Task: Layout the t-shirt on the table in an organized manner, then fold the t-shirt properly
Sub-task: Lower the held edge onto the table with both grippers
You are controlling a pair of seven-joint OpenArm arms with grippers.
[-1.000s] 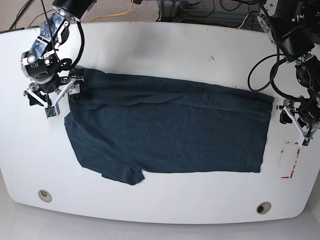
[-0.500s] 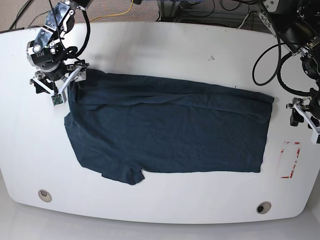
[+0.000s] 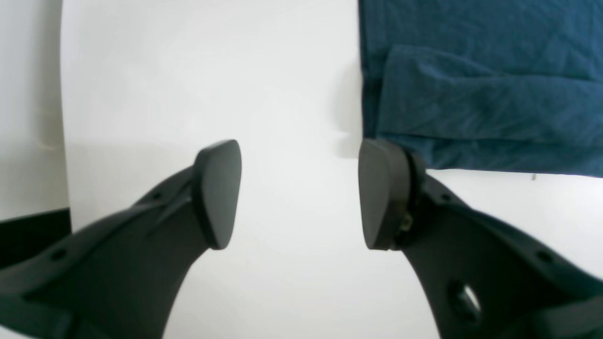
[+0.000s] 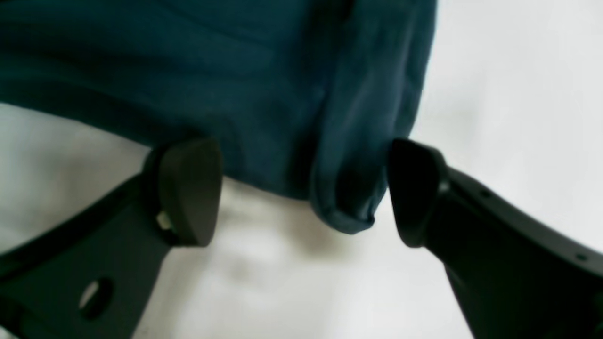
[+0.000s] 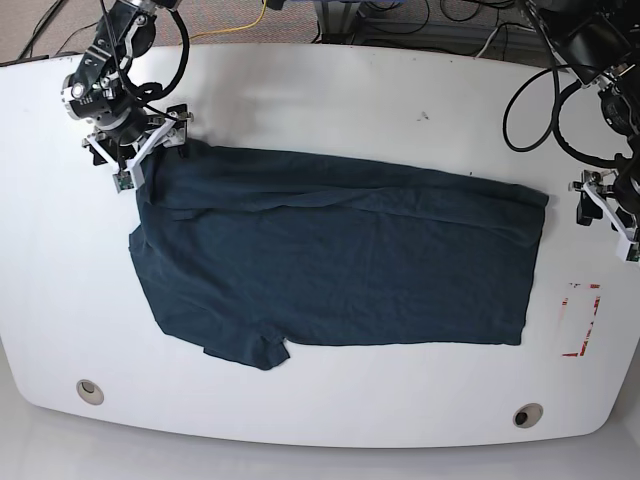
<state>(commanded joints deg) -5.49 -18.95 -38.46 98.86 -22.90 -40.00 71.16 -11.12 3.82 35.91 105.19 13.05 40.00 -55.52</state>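
dark navy t-shirt (image 5: 340, 265), partly folded, on white table (image 5: 300, 410)

You can see one dark blue shirt (image 5: 340, 260) and two round holes (image 5: 89, 391) in one white desk (image 5: 300, 405).

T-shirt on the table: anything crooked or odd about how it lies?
Yes. The t-shirt looks uneven: in the base view, its near edge runs straight on the right, but a crumpled lobe juts out left of centre, breaking the outline.
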